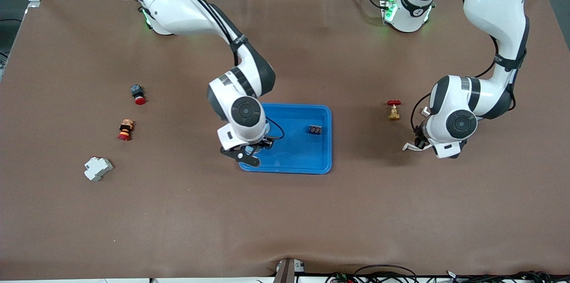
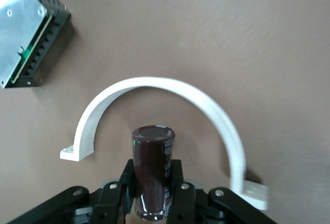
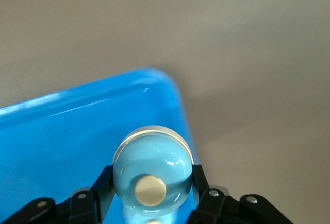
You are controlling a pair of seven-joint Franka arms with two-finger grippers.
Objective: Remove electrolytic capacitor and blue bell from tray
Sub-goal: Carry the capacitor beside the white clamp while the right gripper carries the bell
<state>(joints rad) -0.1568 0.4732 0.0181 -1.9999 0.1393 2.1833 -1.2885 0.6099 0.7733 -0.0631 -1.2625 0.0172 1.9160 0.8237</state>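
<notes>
Trouble could start at the blue tray (image 1: 307,158), mid-surface: the smooth, rounded blue bell (image 3: 152,175) could squirt out of its narrow side grip and drop back in, or clip the raised rim at the corner if carried off too low. The right pincer (image 1: 249,151) sits well above the tray's corner toward the right arm's end, closed on the bell's flanks. The left pincer (image 2: 154,193), over bare surface toward the left arm's end, is clamped on the dark electrolytic capacitor (image 2: 153,170) above a white curved bracket (image 2: 154,87), which it might knock when set down.
</notes>
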